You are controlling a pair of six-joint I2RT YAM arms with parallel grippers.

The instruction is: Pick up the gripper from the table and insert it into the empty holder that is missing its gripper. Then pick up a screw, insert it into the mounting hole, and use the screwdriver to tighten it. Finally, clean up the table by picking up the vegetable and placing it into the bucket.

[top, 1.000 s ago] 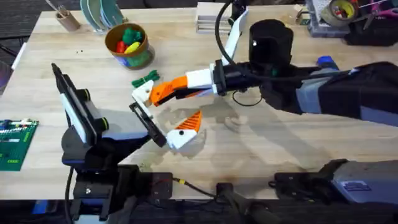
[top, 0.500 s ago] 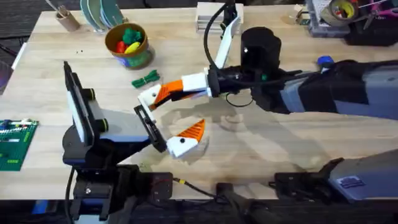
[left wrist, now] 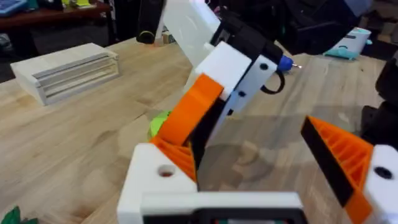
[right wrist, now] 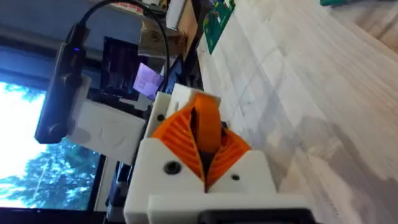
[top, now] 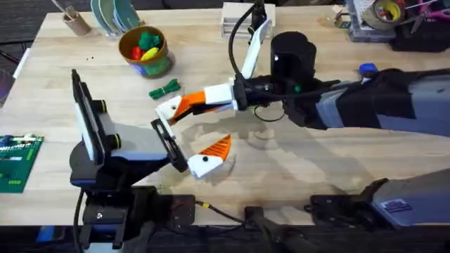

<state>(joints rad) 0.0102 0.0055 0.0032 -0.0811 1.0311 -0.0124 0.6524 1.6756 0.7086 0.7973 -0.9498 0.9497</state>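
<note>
Overhead, the right gripper [top: 176, 107] clamps the orange gripper wedge [top: 184, 104], long axis pointing left toward the left arm's white holder [top: 167, 110]; in the left wrist view, the left gripper [left wrist: 249, 180] gapes, wedge [left wrist: 189, 112] slanting down onto the holder [left wrist: 155, 180].

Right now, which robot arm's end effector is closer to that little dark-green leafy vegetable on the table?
The right one. Its end effector sits just beside the vegetable, on the near side. The left end effector is farther off, nearer the table's front edge.
</note>
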